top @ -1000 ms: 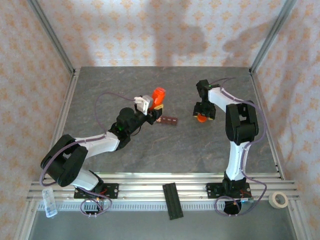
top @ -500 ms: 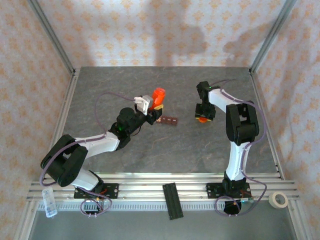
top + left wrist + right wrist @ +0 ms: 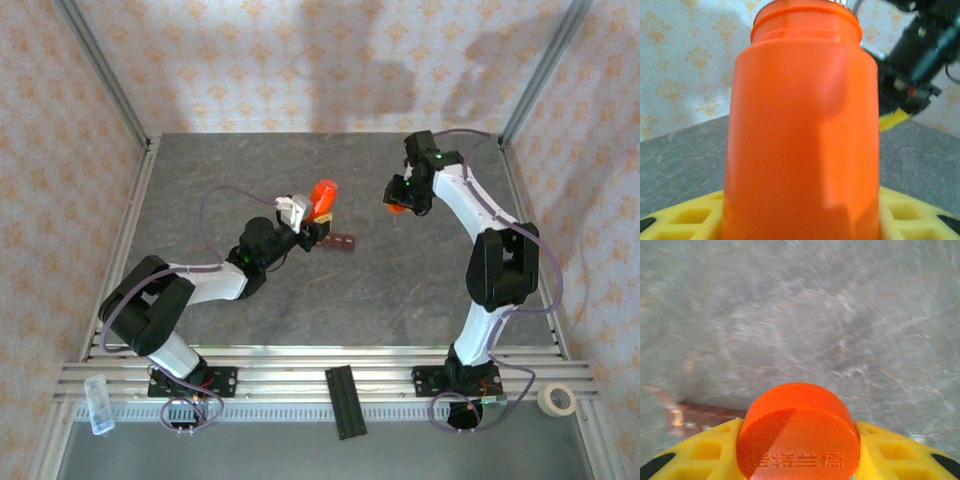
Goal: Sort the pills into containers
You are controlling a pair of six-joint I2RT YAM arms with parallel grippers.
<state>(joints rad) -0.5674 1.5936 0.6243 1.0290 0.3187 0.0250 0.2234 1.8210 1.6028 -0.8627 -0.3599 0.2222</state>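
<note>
Lifted and swung back toward the far wall since a second ago, right jaws clenched on round orange plastic cap (image 3: pixel 797 432). Left jaws grasping tilted orange cylindrical plastic bottle (image 3: pixel 800 125). Just beside them on grey worktop (image 3: pixel 400 300), dark red-brown bar of joined square containers (image 3: pixel 340 241).

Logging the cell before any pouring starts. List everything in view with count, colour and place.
orange bottle: one, orange, in the left gripper, mid-table
orange cap: one, orange, embossed lettering, in the right gripper, far right
containers: one bar of joined compartments, dark red-brown, mid-table, just right of the bottle
black strip: one, black, near rail, centre
tape roll: one, whitish, near right corner
clear box: one, transparent, near left corner
table: one, grey
left gripper: yellow fingers, shut on the orange bottle
right gripper: yellow fingers, shut on the orange cap
</note>
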